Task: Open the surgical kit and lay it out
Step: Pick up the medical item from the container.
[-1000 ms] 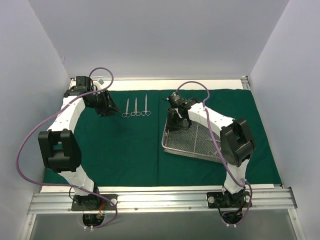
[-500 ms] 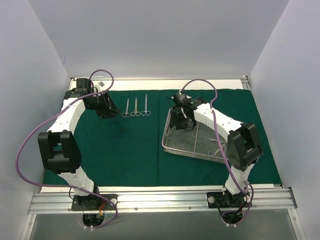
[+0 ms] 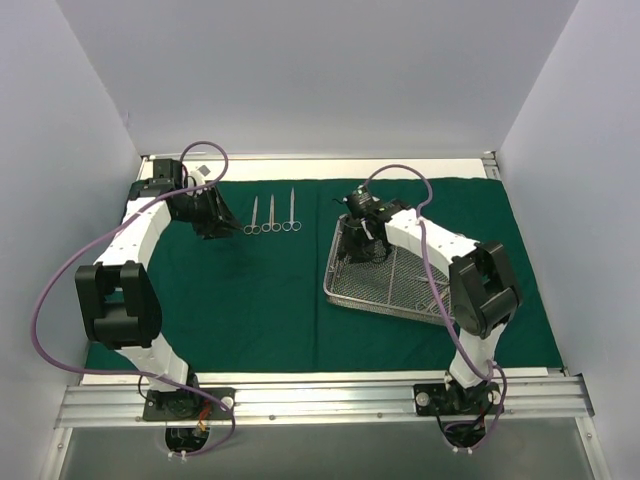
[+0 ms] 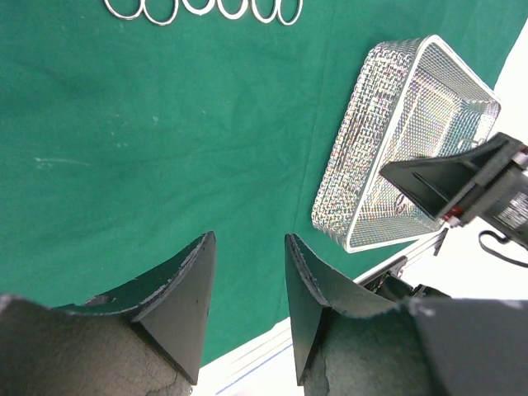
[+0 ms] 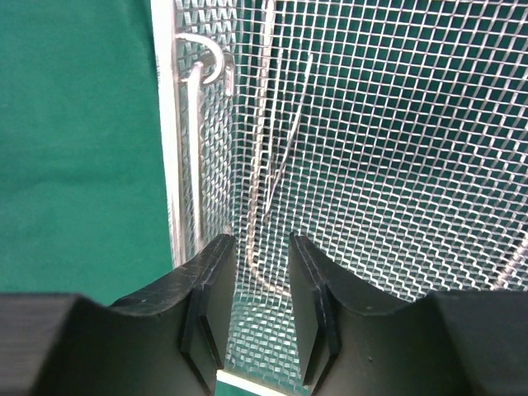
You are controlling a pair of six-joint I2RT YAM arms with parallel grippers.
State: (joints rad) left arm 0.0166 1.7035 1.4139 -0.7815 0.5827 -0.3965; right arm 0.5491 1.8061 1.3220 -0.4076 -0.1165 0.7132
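Observation:
The dark green drape [image 3: 260,300] lies spread flat over the table. On its right half sits the silver wire-mesh tray [image 3: 380,307]. Three steel scissor-like instruments [image 3: 272,215] lie side by side on the cloth at the back centre. My right gripper [image 3: 365,250] is down in the tray's far-left corner, open. In the right wrist view a thin steel instrument [image 5: 266,148] lies on the mesh in line with the gap of the right gripper [image 5: 260,239], with neither jaw touching it. My left gripper [image 3: 226,226] hovers left of the three instruments, open and empty [image 4: 249,239].
White walls close in the table on three sides. A metal rail [image 3: 320,400] with both arm bases runs along the near edge. Purple cables loop above each arm. The end of another instrument [image 5: 516,260] shows at the right edge of the tray's floor.
My right gripper has moved a little right and down into the tray's corner, and its jaws have widened. The left arm has hardly moved.

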